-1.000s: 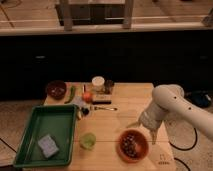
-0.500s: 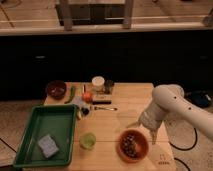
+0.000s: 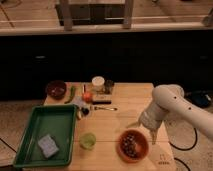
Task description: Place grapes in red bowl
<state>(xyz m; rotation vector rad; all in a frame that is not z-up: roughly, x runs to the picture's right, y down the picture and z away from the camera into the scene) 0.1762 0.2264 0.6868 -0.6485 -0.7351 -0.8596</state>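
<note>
The red bowl [image 3: 133, 146] stands near the front right of the wooden table [image 3: 125, 102]. The dark purple grapes [image 3: 130, 143] lie inside it. My gripper [image 3: 142, 132] hangs on the white arm [image 3: 172, 107] just above the bowl's far right rim. Its fingers are spread open and hold nothing; one finger [image 3: 152, 138] points down beside the bowl.
A green tray [image 3: 30, 137] with a blue sponge [image 3: 47, 146] sits at the front left. A green cup [image 3: 88, 140] stands left of the red bowl. At the back are a maroon bowl [image 3: 56, 89], a green vegetable [image 3: 71, 94], an orange fruit [image 3: 88, 96], a white jar [image 3: 98, 83] and a utensil [image 3: 102, 107].
</note>
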